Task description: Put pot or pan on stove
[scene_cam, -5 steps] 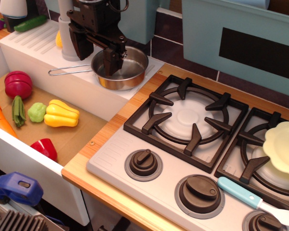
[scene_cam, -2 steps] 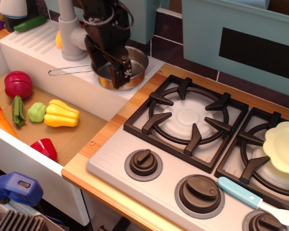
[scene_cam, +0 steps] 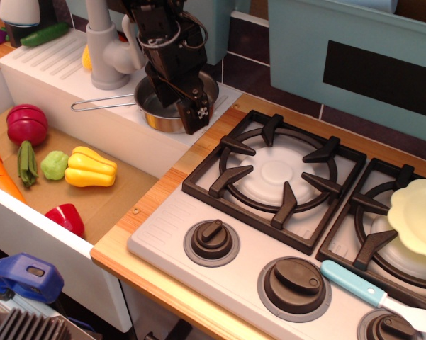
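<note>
The small shiny steel pan [scene_cam: 154, 113] sits on the white sink drainboard [scene_cam: 49, 67], with its wire-loop handle [scene_cam: 99, 105] pointing left. My black gripper [scene_cam: 181, 103] hangs low over the pan's right front side. One finger [scene_cam: 197, 115] is outside the rim and the other is inside the bowl, and the jaws look apart. Much of the pan is hidden behind the gripper. The grey-white stove [scene_cam: 170, 230], with its black grates [scene_cam: 273, 173], lies to the right of the pan. Its near left burner is bare.
A pale yellow scalloped plate [scene_cam: 418, 216] rests on the right burner, and a blue-handled spatula [scene_cam: 354, 282] lies by the knobs [scene_cam: 211, 239]. A grey faucet [scene_cam: 103, 42] stands just left of the gripper. Toy vegetables [scene_cam: 91, 168] lie in the sink basin.
The gripper has moved right and toward the front, from over the pan's middle to its right front rim, and has turned. The pan has not moved.
</note>
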`<state>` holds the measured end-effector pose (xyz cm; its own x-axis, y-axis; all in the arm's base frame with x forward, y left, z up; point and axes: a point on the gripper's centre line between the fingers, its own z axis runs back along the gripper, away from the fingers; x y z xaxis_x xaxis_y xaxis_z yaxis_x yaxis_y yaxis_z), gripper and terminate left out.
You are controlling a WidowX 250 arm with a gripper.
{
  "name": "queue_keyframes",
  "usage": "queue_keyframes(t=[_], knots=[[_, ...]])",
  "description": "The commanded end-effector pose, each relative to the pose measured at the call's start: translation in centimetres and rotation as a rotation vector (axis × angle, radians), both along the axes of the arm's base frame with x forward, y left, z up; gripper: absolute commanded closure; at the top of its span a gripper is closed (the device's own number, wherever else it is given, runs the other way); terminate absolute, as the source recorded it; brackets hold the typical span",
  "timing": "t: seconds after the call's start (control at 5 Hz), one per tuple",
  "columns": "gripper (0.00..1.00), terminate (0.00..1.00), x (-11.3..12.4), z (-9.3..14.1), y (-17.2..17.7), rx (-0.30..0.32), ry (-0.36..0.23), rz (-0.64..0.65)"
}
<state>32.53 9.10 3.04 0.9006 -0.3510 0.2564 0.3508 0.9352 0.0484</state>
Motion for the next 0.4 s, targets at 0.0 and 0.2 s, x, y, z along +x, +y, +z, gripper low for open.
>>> queue_keyframes(t=[0.0, 0.2], knots=[[0.00, 0.00, 1.1, -0.6, 0.6, 0.017, -0.069, -0.006], [0.00, 0.00, 1.1, -1.9, 0.3, 0.001, -0.065, 0.012]])
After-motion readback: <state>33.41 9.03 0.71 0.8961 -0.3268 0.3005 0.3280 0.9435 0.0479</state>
